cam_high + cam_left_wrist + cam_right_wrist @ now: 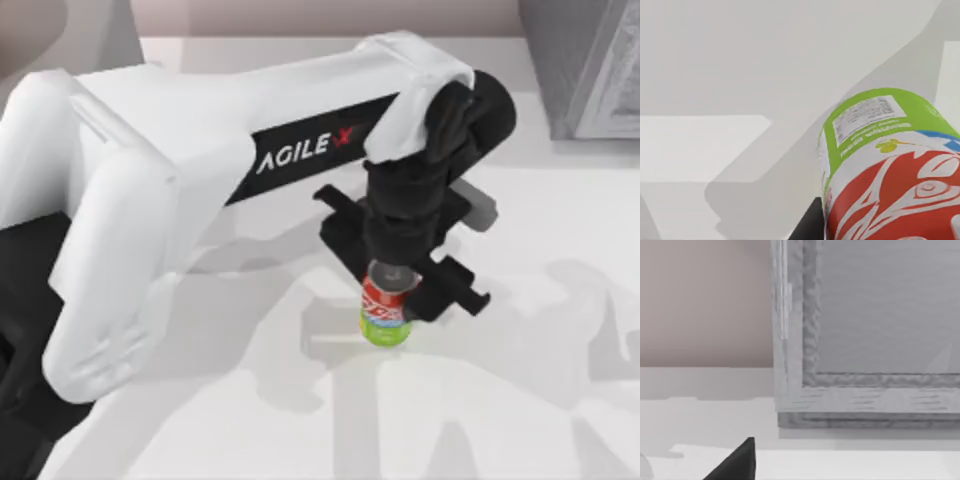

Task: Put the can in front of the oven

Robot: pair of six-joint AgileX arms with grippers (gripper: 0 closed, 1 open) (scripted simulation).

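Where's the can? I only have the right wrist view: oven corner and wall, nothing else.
Observer: The can is mid-table, well to the left of the oven, which sits at the far right corner.
Operator: Anything on it?
Observer: The left pincer is down over its top, with the left arm reaching across from the table's left.
Operator: Upright?
Observer: Looks upright, silver top up and lime base down by the table.
Operator: What does the left wrist show?
Observer: The can's side up close, with a white print panel on the lime band.
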